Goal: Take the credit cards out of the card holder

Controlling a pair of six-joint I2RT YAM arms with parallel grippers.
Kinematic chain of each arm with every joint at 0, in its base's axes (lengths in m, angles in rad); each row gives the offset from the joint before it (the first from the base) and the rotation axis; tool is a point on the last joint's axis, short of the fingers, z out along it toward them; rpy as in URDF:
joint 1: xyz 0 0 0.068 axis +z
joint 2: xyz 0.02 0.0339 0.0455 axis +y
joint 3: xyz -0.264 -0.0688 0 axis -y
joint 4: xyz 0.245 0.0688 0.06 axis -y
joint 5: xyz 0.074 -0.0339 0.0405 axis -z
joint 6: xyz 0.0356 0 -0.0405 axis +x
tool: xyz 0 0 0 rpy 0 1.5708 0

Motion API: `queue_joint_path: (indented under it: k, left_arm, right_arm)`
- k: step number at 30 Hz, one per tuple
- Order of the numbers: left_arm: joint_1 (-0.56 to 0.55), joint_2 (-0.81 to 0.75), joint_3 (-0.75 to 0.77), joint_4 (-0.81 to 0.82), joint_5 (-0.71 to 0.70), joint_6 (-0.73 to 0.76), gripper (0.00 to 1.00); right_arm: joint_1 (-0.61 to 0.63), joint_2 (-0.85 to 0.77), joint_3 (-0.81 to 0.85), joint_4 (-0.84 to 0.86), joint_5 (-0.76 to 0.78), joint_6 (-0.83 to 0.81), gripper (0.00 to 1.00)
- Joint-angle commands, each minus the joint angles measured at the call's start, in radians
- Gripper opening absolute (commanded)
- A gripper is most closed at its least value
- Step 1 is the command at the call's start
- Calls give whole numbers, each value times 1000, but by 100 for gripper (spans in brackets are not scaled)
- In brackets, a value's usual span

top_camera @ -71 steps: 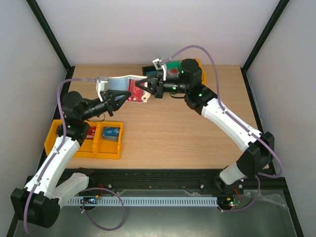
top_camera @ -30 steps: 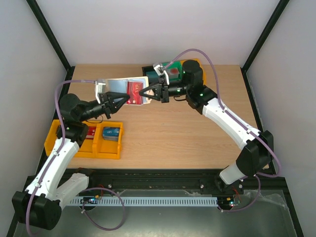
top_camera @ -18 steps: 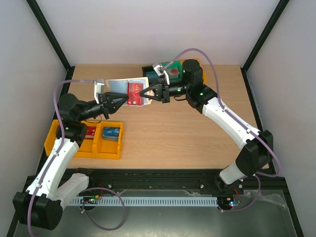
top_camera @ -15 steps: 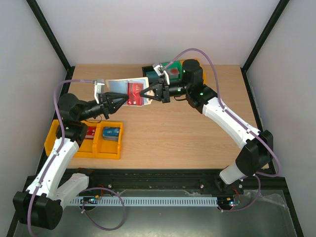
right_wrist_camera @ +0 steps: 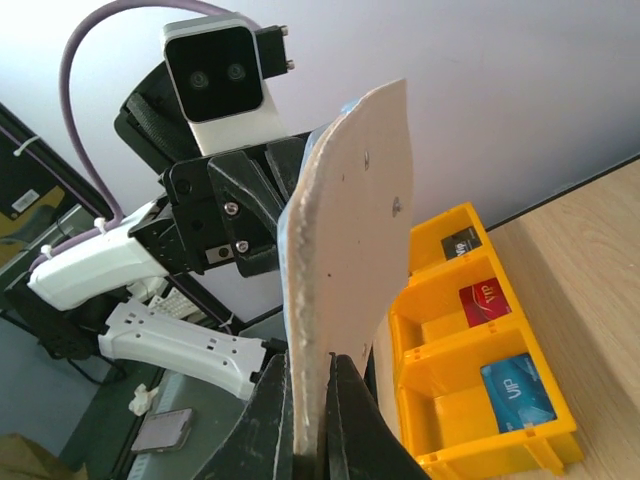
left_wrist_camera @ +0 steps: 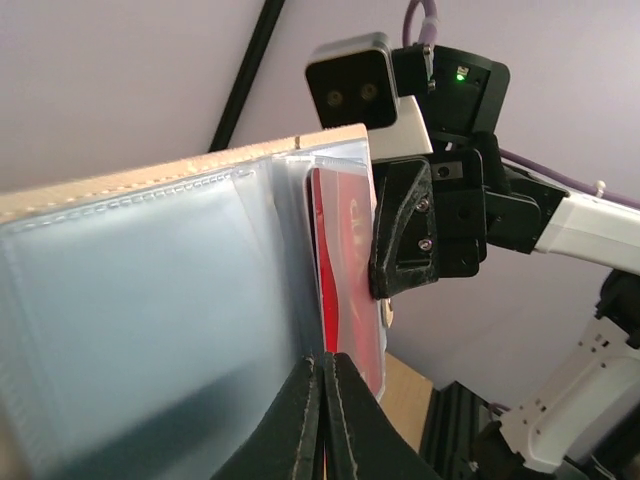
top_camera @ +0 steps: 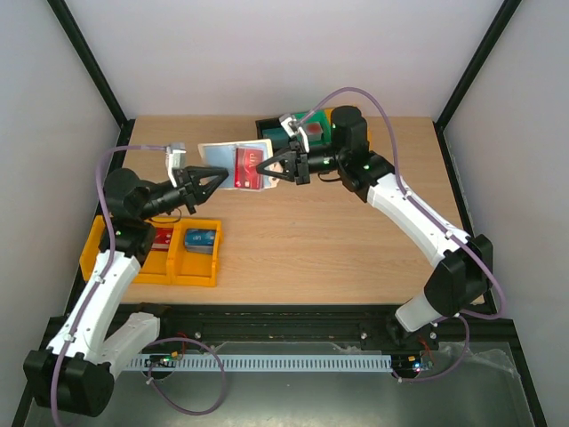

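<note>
The R arm is holding the opened card holder (top_camera: pixel 233 166) aloft over the worktop's (top_camera: pixel 311 240) far left-centre. The L tool (top_camera: pixel 216 178) is shut on nothing beside its clear-sleeve edge and the R tool (top_camera: pixel 267 166) is clenching the cream outer flap, w/ the long axis running left-right between them and the blue-grey inside facing up. The holder is looking light and floppy, its flap bowing and sleeves glossy, prob. slick. The red card (top_camera: pixel 249 169), sitting in the pocket by the R tool, is looking thin but stiff, so pinching whichever card edge clears the sleeve seems best.
</note>
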State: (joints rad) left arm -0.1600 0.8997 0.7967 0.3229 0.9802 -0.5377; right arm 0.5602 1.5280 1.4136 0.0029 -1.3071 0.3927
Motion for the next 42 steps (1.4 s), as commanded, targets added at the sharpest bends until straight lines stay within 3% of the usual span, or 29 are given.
queue_joint_path:
  k: [1,6,9,12,18,23,42]
  left_arm:
    - [14,-15,5,-13,-17,32,2]
    - [-55,25,13,-4,-34,41,3]
    - [-48,41,14,12,-21,10,19]
    - [-53,50,13,23,5,11,25]
    - [-61,84,21,34,1,-10,20]
    - [-85,86,27,41,66,13,3]
    - [7,-4,-3,49,91,-17,2]
  right_arm:
    - [-20,-15,42,-12,-16,-16,2]
    - [-9,-7,49,34,-16,29,2]
    - [-6,-13,50,36,-20,24,2]
    - [-3,-15,45,39,-22,27,2]
    - [29,-5,60,47,-29,32,2]
    - [30,-12,63,57,-29,30,2]
    - [-91,-74,12,-34,-17,-49,2]
